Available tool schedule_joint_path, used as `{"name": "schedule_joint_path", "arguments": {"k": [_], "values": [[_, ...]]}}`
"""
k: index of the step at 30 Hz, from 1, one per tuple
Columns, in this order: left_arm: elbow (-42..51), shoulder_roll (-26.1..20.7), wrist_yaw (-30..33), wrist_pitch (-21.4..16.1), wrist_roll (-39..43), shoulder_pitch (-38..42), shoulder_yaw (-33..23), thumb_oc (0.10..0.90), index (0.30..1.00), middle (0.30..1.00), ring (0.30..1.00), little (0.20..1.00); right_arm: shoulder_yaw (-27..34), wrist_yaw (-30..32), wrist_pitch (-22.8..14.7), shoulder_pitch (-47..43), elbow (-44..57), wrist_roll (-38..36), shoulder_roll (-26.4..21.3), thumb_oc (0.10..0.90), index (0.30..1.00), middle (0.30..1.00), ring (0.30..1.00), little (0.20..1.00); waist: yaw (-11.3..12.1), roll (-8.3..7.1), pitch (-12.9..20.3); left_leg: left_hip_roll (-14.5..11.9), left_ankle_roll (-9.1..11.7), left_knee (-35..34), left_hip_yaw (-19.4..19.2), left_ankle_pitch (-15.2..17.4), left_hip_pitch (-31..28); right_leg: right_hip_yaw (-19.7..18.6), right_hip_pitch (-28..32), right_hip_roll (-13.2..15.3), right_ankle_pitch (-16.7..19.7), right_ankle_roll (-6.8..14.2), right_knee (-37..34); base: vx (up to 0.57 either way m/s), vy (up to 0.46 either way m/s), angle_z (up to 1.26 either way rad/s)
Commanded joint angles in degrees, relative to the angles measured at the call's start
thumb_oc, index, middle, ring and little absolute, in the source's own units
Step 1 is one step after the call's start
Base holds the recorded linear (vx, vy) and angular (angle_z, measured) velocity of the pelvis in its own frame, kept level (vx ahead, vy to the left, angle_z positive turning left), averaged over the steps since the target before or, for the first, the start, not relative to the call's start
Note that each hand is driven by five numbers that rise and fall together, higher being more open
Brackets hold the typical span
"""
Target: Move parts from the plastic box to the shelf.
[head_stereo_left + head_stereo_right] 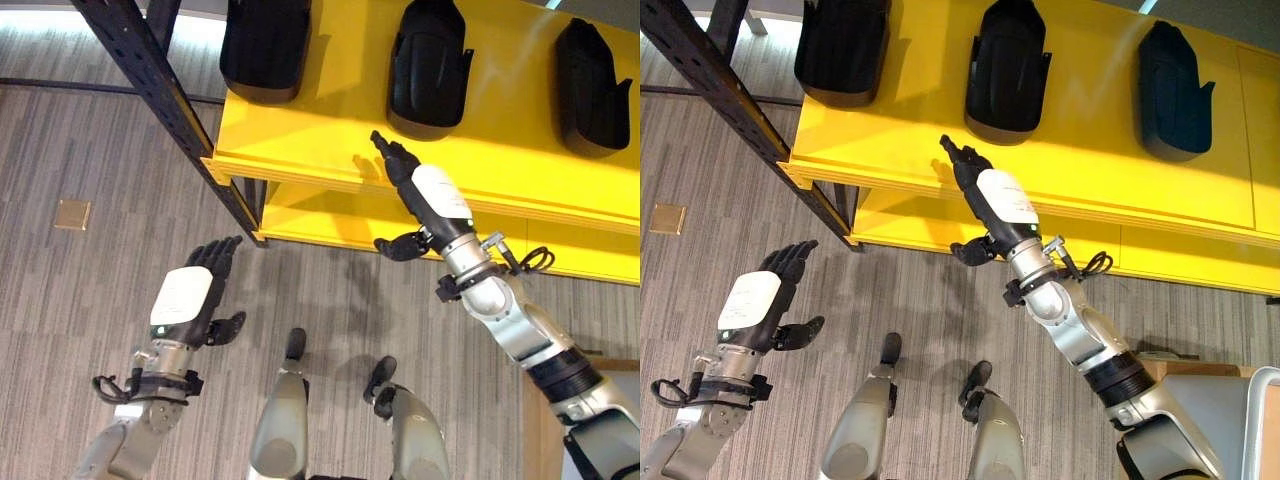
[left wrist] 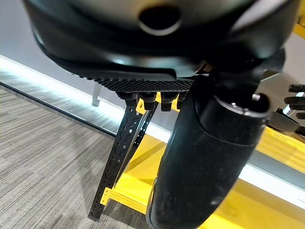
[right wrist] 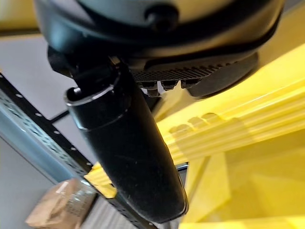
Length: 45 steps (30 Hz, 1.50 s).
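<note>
Left eye view shows you three black parts (image 1: 428, 68) lying on the yellow shelf (image 1: 330, 140). Your right hand (image 1: 420, 195) reaches over the shelf's front edge, fingers straight, empty. Your left hand (image 1: 190, 300) hovers above the floor, fingers relaxed, empty.

Silver-grey arms, dark hands (image 1: 195, 300) w/ white back covers.

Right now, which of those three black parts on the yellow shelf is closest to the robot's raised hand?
The middle part: the right hand reaches just below it, while the other two sit off to either side.
</note>
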<state>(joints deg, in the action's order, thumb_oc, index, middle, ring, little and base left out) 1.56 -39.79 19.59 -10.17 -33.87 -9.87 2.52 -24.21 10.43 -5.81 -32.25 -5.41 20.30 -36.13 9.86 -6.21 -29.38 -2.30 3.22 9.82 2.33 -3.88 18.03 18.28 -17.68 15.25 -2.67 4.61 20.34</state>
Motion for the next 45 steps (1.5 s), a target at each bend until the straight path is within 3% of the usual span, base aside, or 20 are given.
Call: {"name": "schedule_joint_path", "arguments": {"k": [1,20,45], "values": [[5.7,-3.5,2.4,-3.1,2.5,-2.0,-0.9,0.900,1.000,1.000,1.000,1.000,-1.7,5.0,-2.1,-8.5,-0.5,2.9,-1.8,0.900,1.000,1.000,1.000,1.000,0.0,0.29,5.6,-2.3,0.2,1.3,5.2,5.0,-1.5,-3.6,-0.4,3.4,8.3,4.7,-6.2,0.00,-0.019,0.04],[5.8,-3.8,2.1,-3.1,5.3,-1.4,0.3,0.900,1.000,1.000,1.000,1.000,-9.2,6.7,1.5,-22.5,-20.3,6.2,-2.0,0.900,1.000,1.000,1.000,1.000,2.2,2.27,3.8,-2.2,0.2,1.5,6.0,4.3,0.6,-3.1,-2.2,3.2,8.1,4.2,-5.2,0.00,-0.007,0.02],[4.8,-3.1,2.7,-2.3,6.4,-1.4,-0.1,0.900,1.000,1.000,1.000,1.000,-8.9,7.5,3.2,-24.1,-31.7,4.4,-0.9,0.900,1.000,1.000,1.000,1.000,2.1,3.30,2.7,-2.0,0.3,2.2,6.2,4.3,2.3,-3.2,-4.1,3.1,7.7,4.0,-3.8,0.00,0.000,0.00]]}}
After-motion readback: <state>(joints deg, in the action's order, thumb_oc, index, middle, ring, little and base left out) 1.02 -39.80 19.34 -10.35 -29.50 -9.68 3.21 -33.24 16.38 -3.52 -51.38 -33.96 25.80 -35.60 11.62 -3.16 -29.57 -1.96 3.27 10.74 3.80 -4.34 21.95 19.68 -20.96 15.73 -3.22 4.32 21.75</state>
